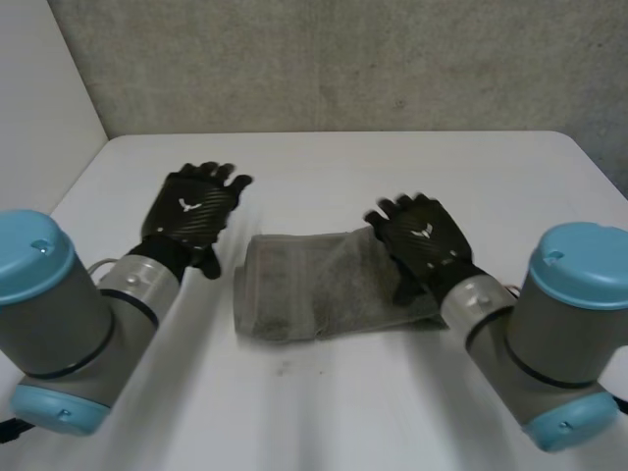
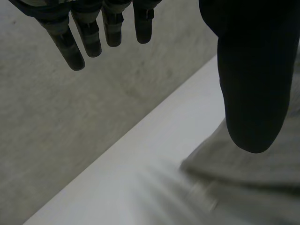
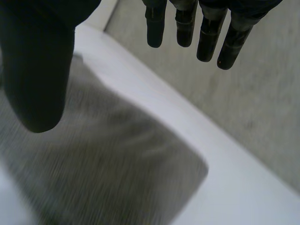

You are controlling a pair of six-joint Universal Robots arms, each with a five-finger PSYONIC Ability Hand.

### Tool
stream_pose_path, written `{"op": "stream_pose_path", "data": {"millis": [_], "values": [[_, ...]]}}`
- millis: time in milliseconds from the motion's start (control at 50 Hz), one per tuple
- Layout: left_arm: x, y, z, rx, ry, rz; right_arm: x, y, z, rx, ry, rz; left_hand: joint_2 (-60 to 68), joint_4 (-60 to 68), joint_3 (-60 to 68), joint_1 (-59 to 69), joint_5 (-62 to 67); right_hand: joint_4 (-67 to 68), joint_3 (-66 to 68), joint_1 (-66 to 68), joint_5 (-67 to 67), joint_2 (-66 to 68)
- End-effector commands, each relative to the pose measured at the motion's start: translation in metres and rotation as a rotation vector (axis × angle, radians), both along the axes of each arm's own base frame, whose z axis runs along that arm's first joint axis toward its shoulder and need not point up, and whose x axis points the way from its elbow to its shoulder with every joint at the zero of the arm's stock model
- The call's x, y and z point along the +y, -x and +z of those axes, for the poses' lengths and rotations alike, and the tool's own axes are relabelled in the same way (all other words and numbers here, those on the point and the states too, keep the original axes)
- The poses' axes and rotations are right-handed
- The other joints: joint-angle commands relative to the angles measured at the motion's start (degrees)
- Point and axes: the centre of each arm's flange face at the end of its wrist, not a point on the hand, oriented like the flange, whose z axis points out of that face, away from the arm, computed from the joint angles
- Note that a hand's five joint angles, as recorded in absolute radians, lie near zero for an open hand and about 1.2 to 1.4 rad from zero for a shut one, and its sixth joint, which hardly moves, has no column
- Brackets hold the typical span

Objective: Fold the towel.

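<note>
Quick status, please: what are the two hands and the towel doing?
Left hand open, beside the towel. Right hand open over its right end. Towel folded over on the table. Nothing in the way.

The counter [image 1: 412,167] is viewed from above and behind by the head camera — facing the wall [image 1: 343,59]. Wrist views are taken low and close; the towel [image 1: 314,289] is shared by all three.

Dim, flat light, perhaps overhead, soft shadow edging the towel [image 1: 314,289]
</note>
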Motion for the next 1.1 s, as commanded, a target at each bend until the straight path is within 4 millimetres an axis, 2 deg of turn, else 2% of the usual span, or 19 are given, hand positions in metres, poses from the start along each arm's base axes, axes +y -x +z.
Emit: {"op": "stream_pose_path", "data": {"millis": [20,160,240,380,500,520,540,580,640,680,820,920,940,960,980,1000,1020,1060,1100], "values": [[0.014,0.027,-0.007,0.054,-0.05,-0.084,-0.006,0.037,-0.029,0.053,-0.14,-0.099,0.9,0.8,0.9,0.4,-1.3,-1.8,-0.8,-0.4,-1.6,-1.2],[0.016,0.035,-0.02,0.037,-0.078,-0.1,-0.016,0.045,-0.051,0.061,-0.168,-0.13,1.0,1.0,1.0,0.6,-1.1,34.7,35.8,36.2,34.9,35.3],[0.017,0.034,-0.023,0.032,-0.088,-0.098,-0.028,0.048,-0.06,0.063,-0.143,-0.148,1.0,1.0,1.0,0.6,-1.1,66.7,67.7,68.1,66.9,67.3],[0.018,0.023,-0.027,0.017,-0.098,-0.046,-0.047,0.052,-0.044,0.093,-0.051,-0.179,0.9,0.8,0.9,0.4,-1.3,66.8,67.9,68.3,67.0,67.4],[0.012,0.01,-0.027,0.015,-0.098,0.007,-0.055,0.037,0.009,0.145,0.189,-0.138,0.7,0.6,0.7,0.3,-1.4,66.8,67.9,68.3,67.0,67.4],[0.012,0.01,-0.027,0.015,-0.098,0.008,-0.048,0.02,0.019,0.137,0.232,-0.091,0.7,0.6,0.7,0.3,-1.4,66.8,67.9,68.3,67.0,67.4],[0.012,0.01,-0.026,0.016,-0.097,0.011,-0.048,0.02,0.019,0.137,0.232,-0.091,0.7,0.6,0.7,0.3,-1.4,66.8,67.9,68.3,67.0,67.4],[0.011,0.009,-0.026,0.017,-0.096,0.018,-0.015,-0.029,0.028,0.109,0.29,0.071,0.7,0.6,0.7,0.3,-1.4,66.8,67.9,68.3,67.0,67.4],[0.007,0.005,-0.026,0.018,-0.095,0.043,0.0,-0.048,0.026,0.099,0.3,0.139,0.7,0.6,0.7,0.3,-1.4,66.8,67.9,68.3,67.0,67.4],[0.005,0.001,-0.024,0.02,-0.092,0.061,0.028,-0.076,0.014,0.101,0.281,0.249,0.7,0.6,0.7,0.3,-1.4,66.8,67.9,68.3,67.0,67.4],[-0.007,-0.014,-0.019,0.033,-0.081,0.13,0.086,-0.104,-0.041,0.143,0.178,0.524,0.9,0.8,0.9,0.4,-1.3,66.8,67.9,68.3,67.0,67.4],[-0.008,-0.015,-0.018,0.037,-0.08,0.135,0.093,-0.104,-0.053,0.166,0.163,0.571,0.9,0.8,0.9,0.4,-1.3,66.8,67.9,68.3,67.0,67.4],[-0.008,-0.015,-0.018,0.037,-0.08,0.135,0.092,-0.104,-0.049,0.153,0.163,0.566,0.9,0.8,0.9,0.4,-1.3,63.2,64.2,64.7,63.4,63.8],[-0.008,-0.015,-0.018,0.038,-0.078,0.132,0.086,-0.102,-0.04,0.134,0.171,0.546,0.9,0.8,0.9,0.4,-1.3,43.8,44.9,45.3,44.0,44.4],[-0.008,-0.014,-0.018,0.039,-0.079,0.13,0.086,-0.102,-0.04,0.134,0.171,0.546,0.9,0.8,0.9,0.4,-1.3,43.7,44.7,45.1,43.8,44.2],[-0.008,-0.014,-0.018,0.039,-0.079,0.13,0.073,-0.097,-0.027,0.103,0.179,0.502,0.9,0.8,0.9,0.4,-1.3,22.7,23.7,24.1,22.8,23.2],[-0.007,-0.014,-0.018,0.039,-0.079,0.127,0.073,-0.097,-0.026,0.102,0.179,0.502,1.0,0.9,1.0,0.6,-1.1,22.5,23.5,23.9,22.6,23.0],[-0.006,-0.011,-0.016,0.043,-0.075,0.121,0.044,-0.082,0.003,0.007,0.164,0.381,1.0,1.0,1.0,0.6,-1.1,0.2,1.2,1.6,0.3,0.7],[-0.006,-0.01,-0.014,0.046,-0.069,0.116,0.033,-0.075,0.015,-0.055,0.14,0.327,1.0,1.0,1.0,0.6,-1.1,-3.2,-2.1,-1.7,-3.0,-2.6]]}}
